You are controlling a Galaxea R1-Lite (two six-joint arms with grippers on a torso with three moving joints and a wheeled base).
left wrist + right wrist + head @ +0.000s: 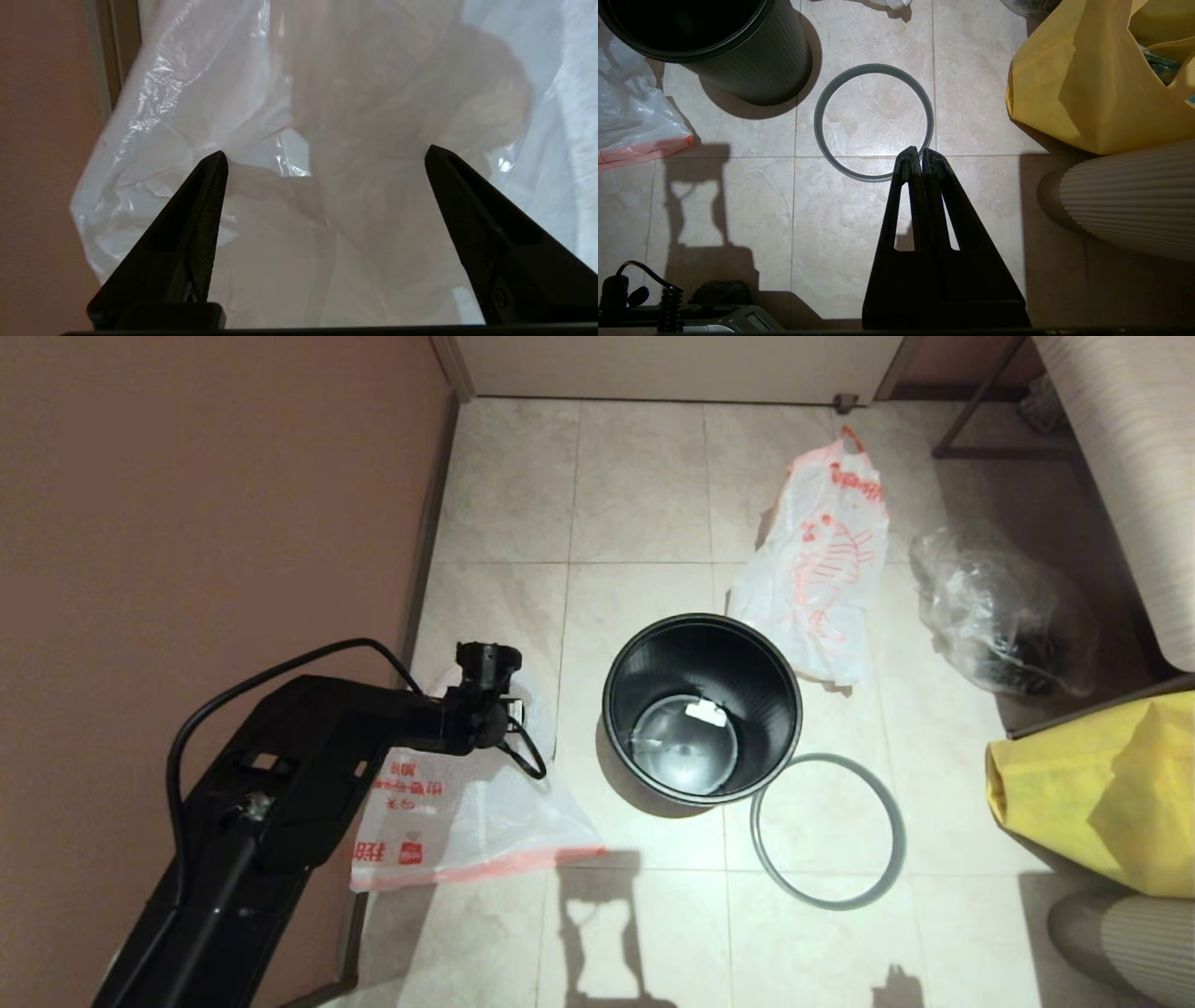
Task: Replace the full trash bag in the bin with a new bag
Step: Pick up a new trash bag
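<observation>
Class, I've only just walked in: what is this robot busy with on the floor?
It is changing a bin liner. The full trash bag already lies on the tiles beyond the black bin, which holds no liner, and its grey ring lies on the floor beside it. The left tool hangs open over the new bag by the wall, not gripping it. The right tool is shut and idle above the ring.

head view looks down on the floor; both wrist views, nearer, share its new bag [467,803].
</observation>
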